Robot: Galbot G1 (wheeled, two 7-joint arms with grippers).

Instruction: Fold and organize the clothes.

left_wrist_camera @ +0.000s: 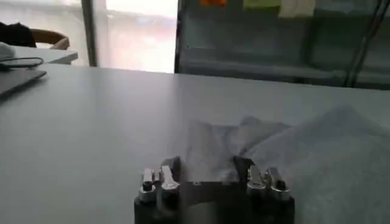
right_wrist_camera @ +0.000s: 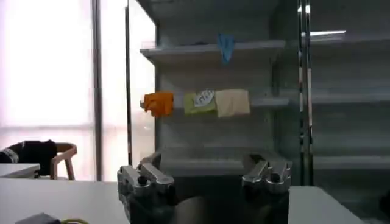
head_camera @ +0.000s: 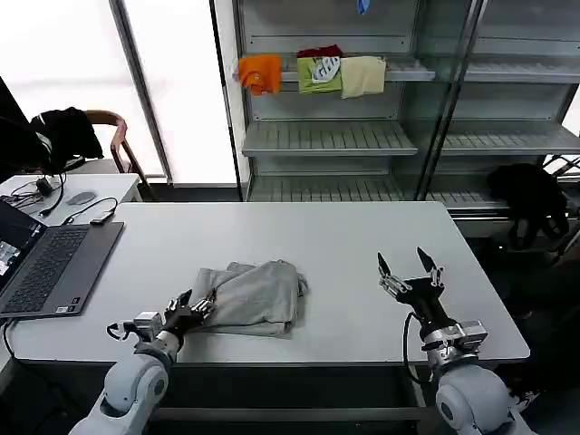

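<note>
A: Where is the shirt [head_camera: 256, 298] lying?
B: It lies bunched and partly folded on the white table [head_camera: 362, 237], just ahead of the left gripper [head_camera: 201, 306]. In the left wrist view the pale fabric [left_wrist_camera: 292, 152] spreads out beyond the fingers [left_wrist_camera: 166, 176] and reaches in between them.
A: Are those fingers clenched on it?
B: They are at the shirt's near edge; I cannot tell whether they are shut or pinch any cloth (the hem there is a blur).
A: And the right gripper [head_camera: 406, 268]?
B: Raised above the table, well apart from the shirt, fingers [right_wrist_camera: 265, 172] spread wide and released, nothing between them. Far beyond them, orange, green and cream garments [right_wrist_camera: 196, 103] hang on a shelf.
</note>
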